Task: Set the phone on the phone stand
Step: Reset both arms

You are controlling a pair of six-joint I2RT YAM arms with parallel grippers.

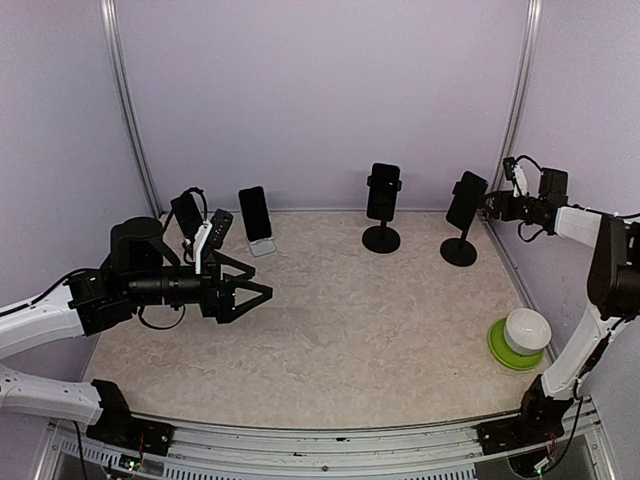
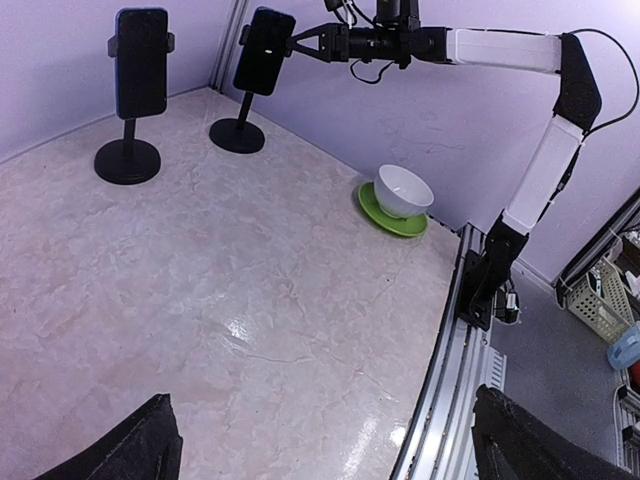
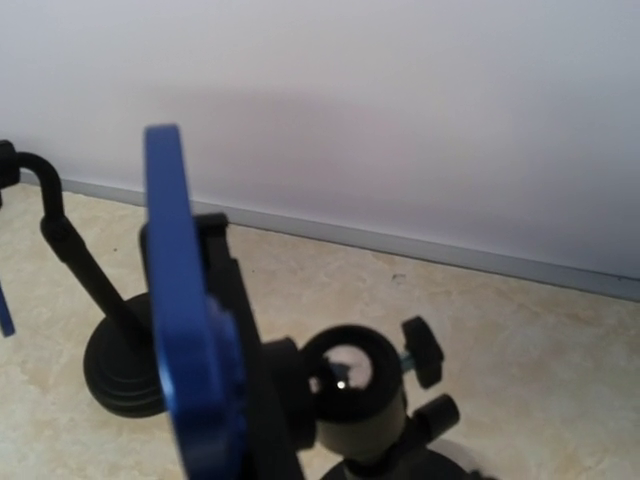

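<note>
The phone [image 1: 466, 200] sits up in the phone stand [image 1: 460, 250], back right.
The right gripper [image 1: 491, 205] hovers at its edge, jaws hard to tell; the left gripper [image 1: 248, 292] gapes wide. A snagged pull-away could topple everything.

The counter [image 2: 250, 300] has a smooth, marbled beige surface with a gloss that catches lamp glare. The phone [image 2: 264, 50] has a glossy black glass face, and its blue edge looks smooth and satin. The phone stand [image 2: 237, 135] is matt black. The bowl [image 2: 404, 190] is glossy white and ceramic-looking, on a shiny green plate [image 2: 395, 227]. The rail [image 2: 440, 380] is ribbed bare metal.
</note>
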